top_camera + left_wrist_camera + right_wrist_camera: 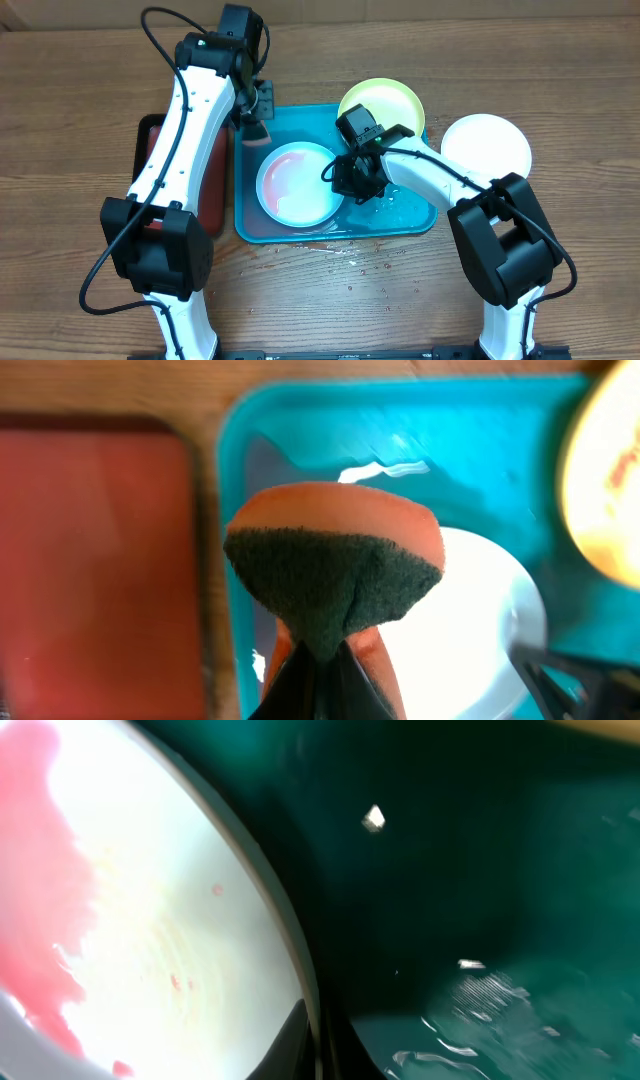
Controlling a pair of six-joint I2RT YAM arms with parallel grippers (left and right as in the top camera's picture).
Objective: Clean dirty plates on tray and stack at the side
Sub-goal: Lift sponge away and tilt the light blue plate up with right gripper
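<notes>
A pale-rimmed plate [298, 185] with red smears lies in the blue tray [400, 215]. My right gripper [348, 180] is shut on this plate's right rim; the right wrist view shows the fingers [314, 1045] either side of the rim, with the smeared plate [130, 910] to the left. My left gripper [255, 115] is shut on an orange sponge [257, 132] with a dark green face, held over the tray's far-left corner. In the left wrist view the sponge [335, 575] hangs above the plate [470, 630]. A yellow-green plate [385, 100] rests at the tray's far-right corner. A white plate [487, 148] lies on the table to the right.
A dark red tray [148, 150] lies left of the blue tray, mostly under my left arm; it also shows in the left wrist view [95, 560]. Water lies on the blue tray's right part [500, 1010], and drops lie on the wooden table [350, 262] in front.
</notes>
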